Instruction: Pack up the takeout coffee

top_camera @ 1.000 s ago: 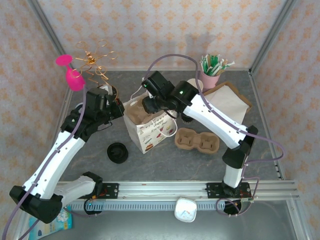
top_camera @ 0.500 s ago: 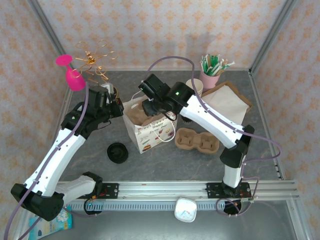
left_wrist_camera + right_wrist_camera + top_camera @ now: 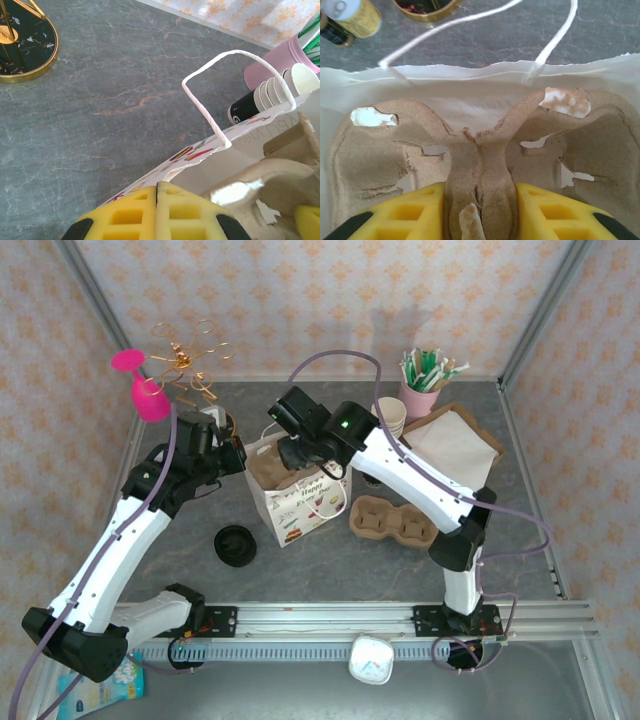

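From above, the takeout coffee (image 3: 371,479) sits on the worktop (image 3: 330,560) beside the paper bag (image 3: 300,505), half under my right arm (image 3: 420,475); left wrist view, my left end effector (image 3: 156,200) clenched on the bag's rim; right wrist view, my right end effector (image 3: 480,210) grasping the cup carrier (image 3: 480,165) inside it.

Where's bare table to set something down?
Free: the near table strip between the loose black lid, the empty cup carrier and the rail. Crowded: around the paper bag, and far right by the cup stack and pink cup.
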Tool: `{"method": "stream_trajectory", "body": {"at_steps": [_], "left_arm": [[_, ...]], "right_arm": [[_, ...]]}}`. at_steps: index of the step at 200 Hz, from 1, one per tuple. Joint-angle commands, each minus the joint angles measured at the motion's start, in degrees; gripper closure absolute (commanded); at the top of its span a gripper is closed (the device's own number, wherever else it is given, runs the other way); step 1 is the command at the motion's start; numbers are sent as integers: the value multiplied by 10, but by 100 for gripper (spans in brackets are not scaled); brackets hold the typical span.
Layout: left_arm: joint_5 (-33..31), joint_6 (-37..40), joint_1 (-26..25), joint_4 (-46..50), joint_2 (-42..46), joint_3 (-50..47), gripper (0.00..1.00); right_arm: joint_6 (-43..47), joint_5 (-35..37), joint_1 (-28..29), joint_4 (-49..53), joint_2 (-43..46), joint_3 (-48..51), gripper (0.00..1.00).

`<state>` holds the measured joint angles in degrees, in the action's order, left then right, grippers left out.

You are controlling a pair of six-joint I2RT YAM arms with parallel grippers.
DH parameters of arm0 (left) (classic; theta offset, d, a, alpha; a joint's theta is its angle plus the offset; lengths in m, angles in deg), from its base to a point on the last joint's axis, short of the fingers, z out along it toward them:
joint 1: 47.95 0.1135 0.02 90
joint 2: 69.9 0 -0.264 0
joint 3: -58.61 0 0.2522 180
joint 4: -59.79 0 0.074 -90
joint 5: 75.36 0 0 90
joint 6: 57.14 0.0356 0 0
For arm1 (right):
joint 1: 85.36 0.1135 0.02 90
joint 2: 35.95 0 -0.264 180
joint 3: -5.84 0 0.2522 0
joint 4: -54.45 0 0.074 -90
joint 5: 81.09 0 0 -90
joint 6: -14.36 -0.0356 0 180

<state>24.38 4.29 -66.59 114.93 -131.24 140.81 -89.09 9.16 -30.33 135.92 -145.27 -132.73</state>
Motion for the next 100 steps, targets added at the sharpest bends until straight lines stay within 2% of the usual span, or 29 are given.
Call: {"method": "stream_trajectory", "body": {"at_steps": [1, 32, 100], "left_arm": [[-7, 12, 4, 25, 0, 15, 100], [17, 9, 5, 13, -1, 13, 100], [19, 2, 4, 5, -4, 13, 100]], "right_arm": [[-17, 20, -13, 19, 6, 9, 63], [-5, 1, -11, 22, -13, 1, 64], [-3, -3, -8, 5, -42, 27, 64]]}}
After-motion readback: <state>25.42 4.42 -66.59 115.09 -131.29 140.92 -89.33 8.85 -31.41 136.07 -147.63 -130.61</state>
